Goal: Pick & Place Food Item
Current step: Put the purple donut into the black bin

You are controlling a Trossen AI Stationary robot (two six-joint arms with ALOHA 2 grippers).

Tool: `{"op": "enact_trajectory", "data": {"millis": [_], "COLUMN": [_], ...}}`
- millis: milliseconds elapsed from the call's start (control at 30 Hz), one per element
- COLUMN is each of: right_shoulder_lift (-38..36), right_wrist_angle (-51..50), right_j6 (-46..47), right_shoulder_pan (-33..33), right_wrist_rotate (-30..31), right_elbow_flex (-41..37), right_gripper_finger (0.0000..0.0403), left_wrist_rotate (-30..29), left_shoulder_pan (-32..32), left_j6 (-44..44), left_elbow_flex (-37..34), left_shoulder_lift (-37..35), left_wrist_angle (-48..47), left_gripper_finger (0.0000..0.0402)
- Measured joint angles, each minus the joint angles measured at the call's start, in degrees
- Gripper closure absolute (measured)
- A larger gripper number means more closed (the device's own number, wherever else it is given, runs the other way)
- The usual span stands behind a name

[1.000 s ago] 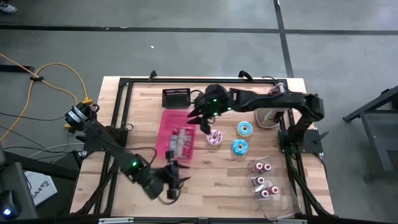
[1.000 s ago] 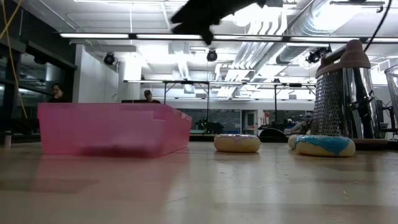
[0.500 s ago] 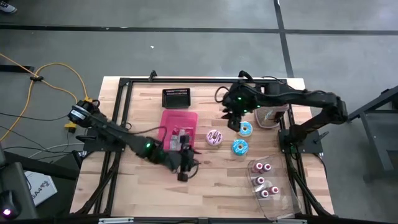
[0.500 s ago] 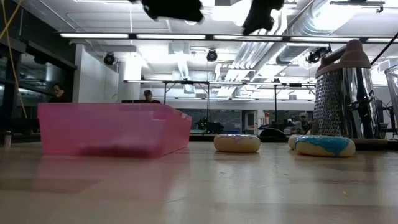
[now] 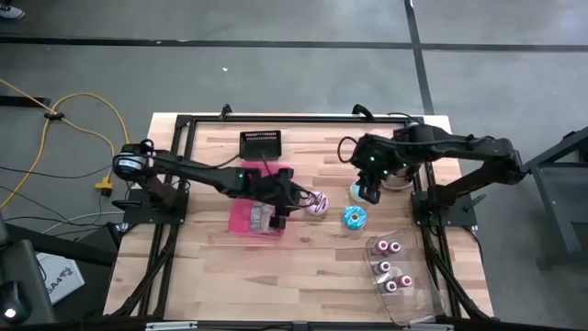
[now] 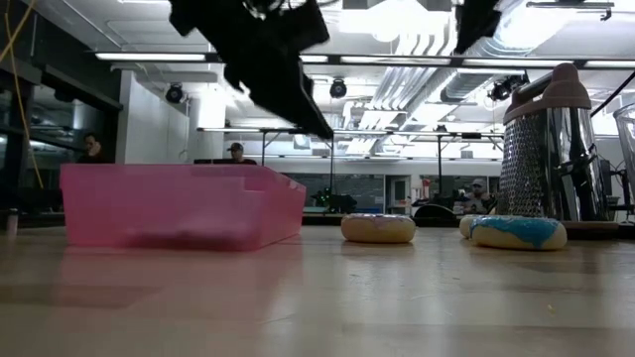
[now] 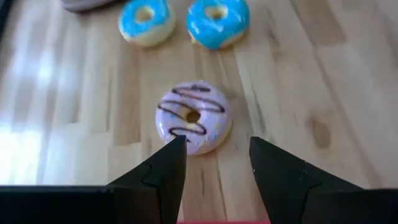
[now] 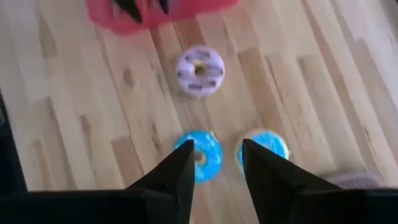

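Left wrist view: left gripper (image 7: 214,165) part open, empty, poised just short of pink-iced doughnut (image 7: 193,118) mid-worktop, beside pink bin (image 5: 262,198). Could nudge doughnut away if lowered off-centre. Farther on, toward the worktop's right edge, two blue doughnuts (image 7: 217,22); right gripper (image 8: 214,165) above them, part open, empty. Risk of arms colliding if both reach in together.
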Motion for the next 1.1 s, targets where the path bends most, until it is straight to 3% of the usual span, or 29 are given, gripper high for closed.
{"op": "enact_trajectory", "data": {"millis": [433,600,900,1100], "right_shoulder_lift": [0.1,0.1,0.1,0.1], "right_wrist_angle": [-6.0,-6.6,-6.3,-6.0], "right_j6": [10.6,14.8,20.2,21.1], "right_shoulder_pan": [11.7,14.5,18.1,18.5], "right_wrist_rotate": [6.1,8.0,12.1,12.9], "right_elbow_flex": [-0.1,-0.1,-0.1,-0.1], "right_gripper_finger": [0.0283,0.0283,0.0283,0.0283], "left_wrist_rotate": [2.0,2.8,15.4,15.8], "left_shoulder_pan": [-1.0,0.1,6.3,8.0], "left_j6": [15.4,16.6,16.2,19.1], "left_elbow_flex": [0.0,0.5,1.3,3.0], "left_shoulder_lift": [8.1,8.6,8.8,8.9], "left_wrist_angle": [11.1,11.8,12.0,10.3], "left_gripper_finger": [0.0233,0.0233,0.0233,0.0243]}}
